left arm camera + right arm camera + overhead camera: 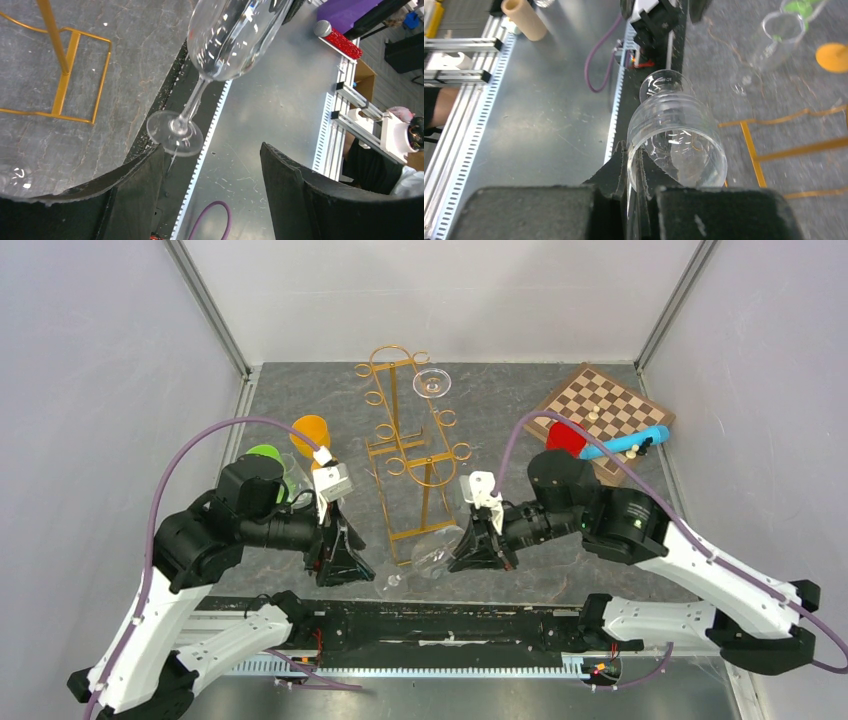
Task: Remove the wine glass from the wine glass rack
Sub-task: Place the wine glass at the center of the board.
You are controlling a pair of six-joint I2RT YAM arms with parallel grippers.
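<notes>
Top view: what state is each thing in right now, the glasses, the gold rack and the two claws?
held wine glass: off the rack, tipped over
right gripper: shut on the held wine glass's rim
left gripper: open, near the glass's foot
second wine glass: hanging at the rack's far end
wine glass rack: upright

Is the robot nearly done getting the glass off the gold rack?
Nearly. Done: one wine glass is clear of the wine glass rack, tilted near the table's front edge. In hand: the right tool is shut on its rim; the left tool is open by its foot. Left: probably set it down. A second glass appears to hang at the rack's far end.
</notes>
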